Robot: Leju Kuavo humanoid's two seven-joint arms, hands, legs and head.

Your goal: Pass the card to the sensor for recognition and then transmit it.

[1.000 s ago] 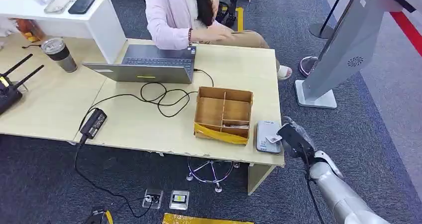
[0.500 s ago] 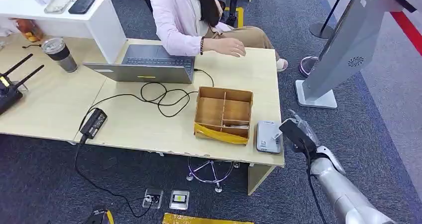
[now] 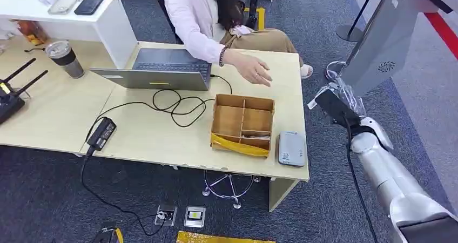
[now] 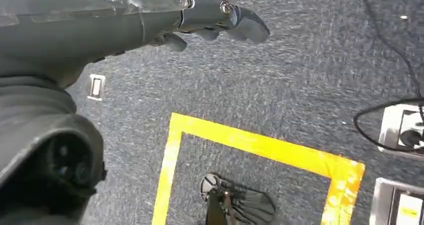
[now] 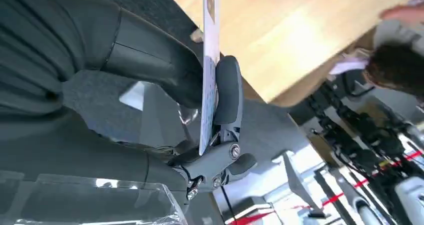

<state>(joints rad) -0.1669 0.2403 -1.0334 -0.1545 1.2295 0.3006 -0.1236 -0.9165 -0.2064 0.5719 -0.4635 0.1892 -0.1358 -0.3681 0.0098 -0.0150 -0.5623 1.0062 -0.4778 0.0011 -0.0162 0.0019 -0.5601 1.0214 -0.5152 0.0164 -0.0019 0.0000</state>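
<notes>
One cardboard box point(image 3: 242, 125) with several compartments sat on the tabletop point(image 3: 162, 137); a thin pale item lay in a near compartment, too small to identify. Just beside it lay one grey sensor point(image 3: 291, 148). The card point(image 5: 209, 70), thin, pale and seen edge-on, was pinched in the right hand point(image 3: 336, 103), raised off the tabletop's corner. The left hand point(image 4: 210, 22) hung over the carpet, fingers loosely extended, holding nothing. One person's hand point(image 3: 255, 70) reached above the tabletop.

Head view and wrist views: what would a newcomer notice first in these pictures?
First, the right hand raised beside the desk's right end, pinching a card edge-on between thumb and fingers. Next, a person's hand reaching over the desk above the cardboard box, with the grey sensor near the front corner.
</notes>
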